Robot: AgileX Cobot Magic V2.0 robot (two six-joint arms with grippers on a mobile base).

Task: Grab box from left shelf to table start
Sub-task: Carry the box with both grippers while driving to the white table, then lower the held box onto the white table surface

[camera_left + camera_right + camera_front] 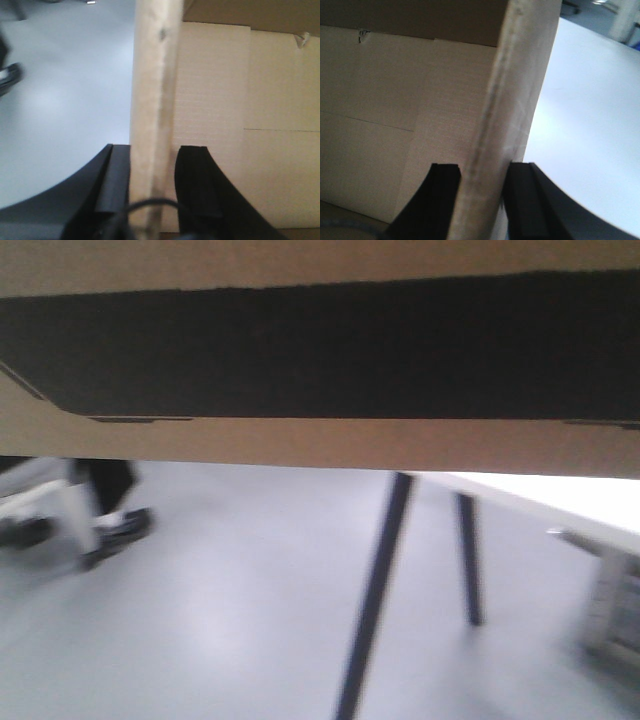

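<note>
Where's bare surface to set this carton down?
Right of the brown cardboard box: plain white table, bare across the right wrist view. Left of it: only grey floor. Crowded: left end effector and right end effector each straddle a box wall.

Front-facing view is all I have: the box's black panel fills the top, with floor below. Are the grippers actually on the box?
Observer: Yes. The left wrist view shows the left gripper straddling one wall of the box, with a finger pressed on each side.
Operator: And the right one?
Observer: The right gripper grips the opposite wall the same way. The white table lies just outside that wall.
</note>
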